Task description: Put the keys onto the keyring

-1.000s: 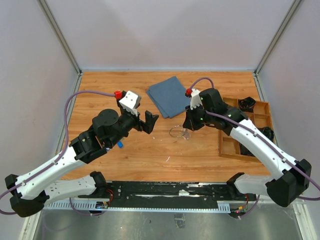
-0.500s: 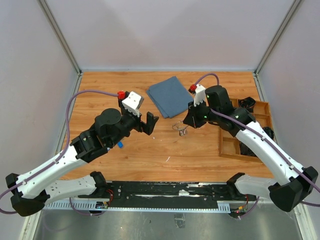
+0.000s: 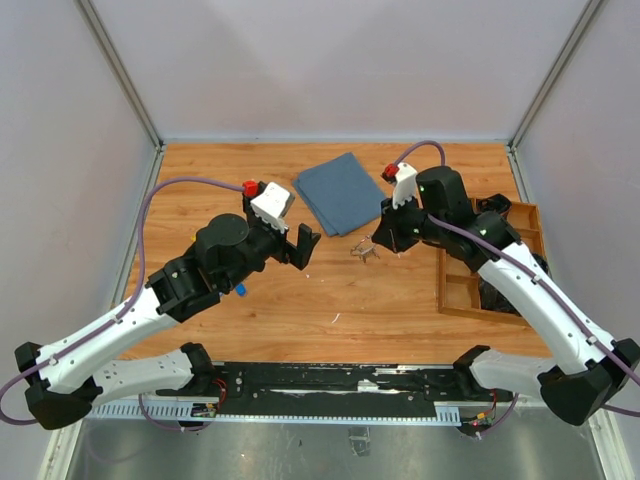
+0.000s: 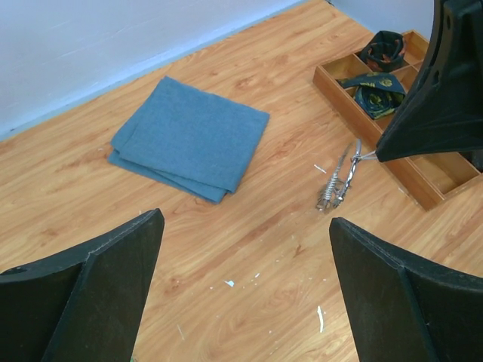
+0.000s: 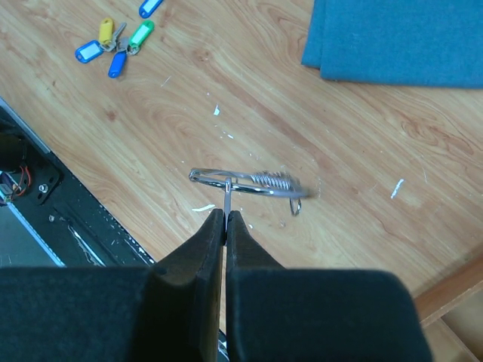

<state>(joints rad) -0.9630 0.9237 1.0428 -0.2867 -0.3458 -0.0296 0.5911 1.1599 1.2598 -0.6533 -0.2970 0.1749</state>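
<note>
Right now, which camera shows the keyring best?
Right wrist: the keyring sits centred and close, held at the tips of the shut right end effector. Left wrist shows it farther off and nearly edge-on. Top view gives only a small glint by that end effector.

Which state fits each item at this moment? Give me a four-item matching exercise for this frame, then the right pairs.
Items
1. left tool
2. right tool
3. keys
4. cloth

States
A. shut on the keyring
B. blue, folded flat
C. open, holding nothing
D. lying loose in a cluster, none on the ring

Pairs: 1-C, 2-A, 3-D, 4-B
</note>
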